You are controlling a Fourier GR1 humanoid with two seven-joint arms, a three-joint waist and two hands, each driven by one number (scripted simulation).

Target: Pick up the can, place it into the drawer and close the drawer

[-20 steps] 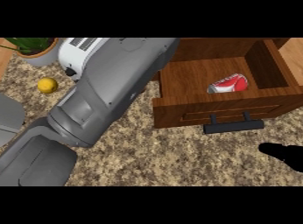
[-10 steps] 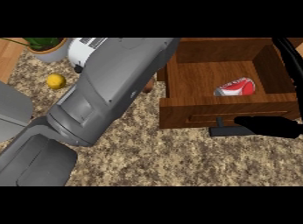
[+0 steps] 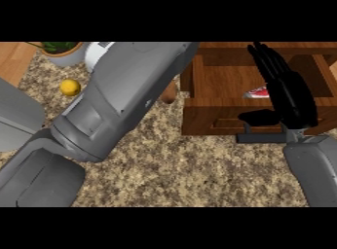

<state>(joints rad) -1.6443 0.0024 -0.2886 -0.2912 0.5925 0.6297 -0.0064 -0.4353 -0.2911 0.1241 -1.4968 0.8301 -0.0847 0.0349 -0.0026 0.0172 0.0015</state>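
Fingers straight and holding nothing, the right hand [image 3: 286,92] rises over the open drawer [image 3: 222,104], its thumb by the front handle [image 3: 261,137]. Behind it, the can [image 3: 259,92] lies inside, mostly hidden.

No text, label, brand, number or sign can be read anywhere in the head view. The can [image 3: 258,92], lying in the drawer [image 3: 222,104], shows only a red and white patch beside the right robot hand [image 3: 286,87], with no letters that can be made out.
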